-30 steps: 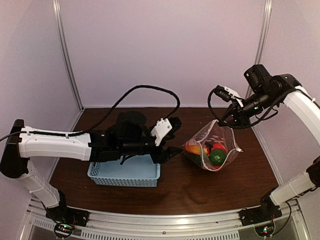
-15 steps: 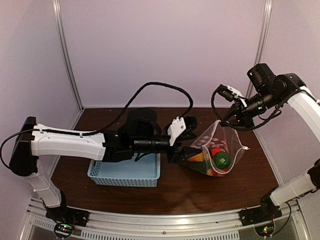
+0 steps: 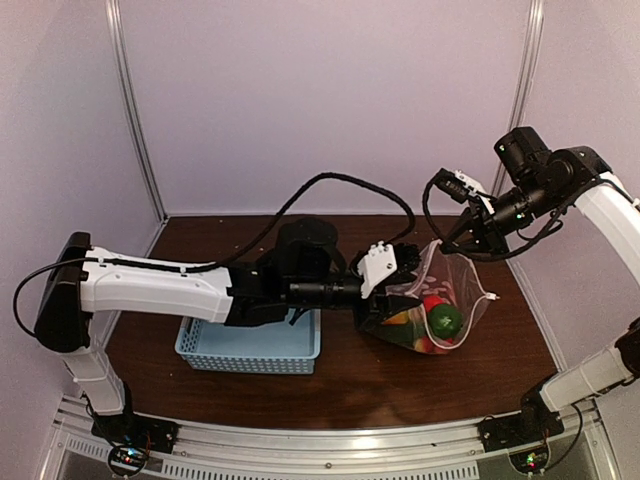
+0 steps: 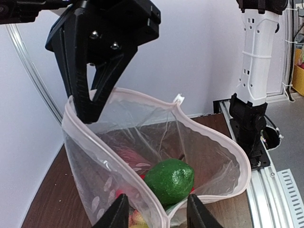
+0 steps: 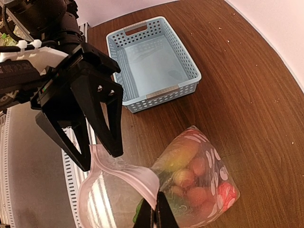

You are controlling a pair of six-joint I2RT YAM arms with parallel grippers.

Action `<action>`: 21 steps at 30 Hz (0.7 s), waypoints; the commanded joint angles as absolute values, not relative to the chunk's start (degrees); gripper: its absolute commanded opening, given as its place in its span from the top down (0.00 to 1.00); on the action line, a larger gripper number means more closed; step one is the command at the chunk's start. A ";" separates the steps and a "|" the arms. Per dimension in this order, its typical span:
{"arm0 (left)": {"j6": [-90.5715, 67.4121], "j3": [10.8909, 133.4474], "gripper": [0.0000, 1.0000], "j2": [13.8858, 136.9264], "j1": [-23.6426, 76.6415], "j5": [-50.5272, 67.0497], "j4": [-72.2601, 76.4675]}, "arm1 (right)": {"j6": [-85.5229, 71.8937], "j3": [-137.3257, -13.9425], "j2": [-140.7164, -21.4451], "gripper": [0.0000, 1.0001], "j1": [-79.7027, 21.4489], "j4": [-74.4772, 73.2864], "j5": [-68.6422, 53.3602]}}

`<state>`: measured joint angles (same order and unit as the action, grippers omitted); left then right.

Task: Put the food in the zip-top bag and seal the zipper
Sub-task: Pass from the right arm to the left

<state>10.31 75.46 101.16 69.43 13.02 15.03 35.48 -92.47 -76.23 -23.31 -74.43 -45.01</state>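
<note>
The zip-top bag [image 3: 432, 312] stands on the brown table, clear with white dots, its mouth pulled wide. The food lies inside it: a round green piece [image 4: 168, 180], red and orange pieces [image 5: 190, 183]. My right gripper [image 5: 156, 216] is shut on the zipper [image 5: 128, 173], the pale strip along the mouth, and holds that edge up [image 3: 447, 243]. My left gripper [image 4: 157, 211] is open, its two fingers straddling the near fold of the rim. In the right wrist view the left gripper [image 5: 100, 159] stands over the opposite end of the mouth.
A light-blue perforated basket [image 3: 250, 345] sits left of the bag, under my left forearm, with nothing in it [image 5: 152, 66]. The left arm's black cable [image 3: 330, 185] loops above the table. The right arm's base [image 4: 249, 128] stands on the front rail, to the right of the bag.
My left arm has reached right from over the basket to the bag's mouth, and its jaws have narrowed around the rim. The right gripper lifted the bag's edge slightly, then held still.
</note>
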 commanded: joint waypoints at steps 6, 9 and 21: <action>17.41 77.16 0.65 102.93 70.03 9.99 12.83 | 34.46 -94.94 -75.62 1.00 -23.73 -75.30 -47.71; 17.81 77.01 0.69 103.26 70.04 9.41 13.52 | 34.22 -94.79 -75.88 1.00 -23.73 -75.18 -47.97; 18.66 75.37 0.83 101.72 70.13 7.25 15.55 | 34.06 -93.99 -77.02 1.00 -23.82 -74.35 -48.00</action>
